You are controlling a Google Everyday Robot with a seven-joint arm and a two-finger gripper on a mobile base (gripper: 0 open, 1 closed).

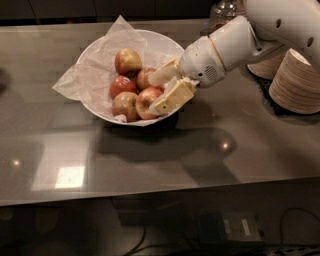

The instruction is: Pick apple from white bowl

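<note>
The white bowl (100, 50) stands on the table at the upper left, lined with crumpled white paper, and holds several apples. The apple (145, 101), red streaked over yellow, lies at the bowl's front right. A deep-red apple (122, 85), a paler apple (125, 106), another one (128, 61) at the back and one (144, 78) partly hidden lie around it. My gripper (155, 94) reaches in over the bowl's right rim. It is open, with one finger (163, 75) above the apple and the other finger (172, 96) along its right side, close to it.
Stacks of tan paper plates (296, 82) stand at the right edge, behind my arm (235, 45). A glass jar (226, 9) stands at the back. The glossy table's front edge (150, 197) runs across the lower part.
</note>
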